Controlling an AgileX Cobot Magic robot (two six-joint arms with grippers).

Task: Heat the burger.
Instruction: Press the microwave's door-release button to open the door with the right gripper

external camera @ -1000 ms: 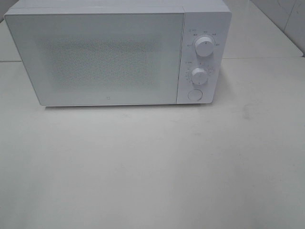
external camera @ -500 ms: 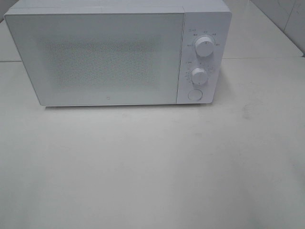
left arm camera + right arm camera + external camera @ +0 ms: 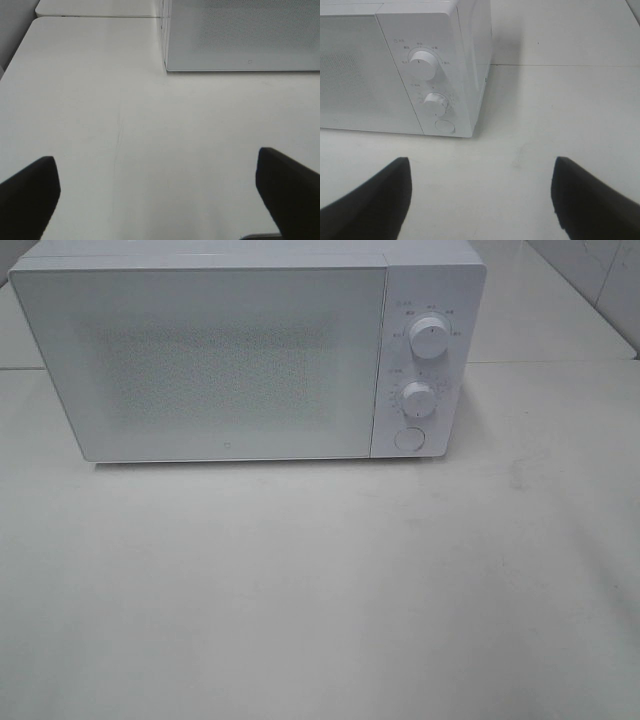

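Left gripper (image 3: 155, 156) and right gripper (image 3: 481, 160) both hang with jaws spread wide, holding nothing, over the white table (image 3: 320, 590); the burger shows in no view; the white microwave (image 3: 230, 360) has its door closed, and the dotted window hides its inside; nothing has shifted since a second ago.

Setting: kitchen mock-up, lab-like. Evidence: white microwave (image 3: 230, 355) on joined plain white tables (image 3: 320, 590), ahead of right gripper (image 3: 482, 161); tiled wall (image 3: 610, 280) beyond.
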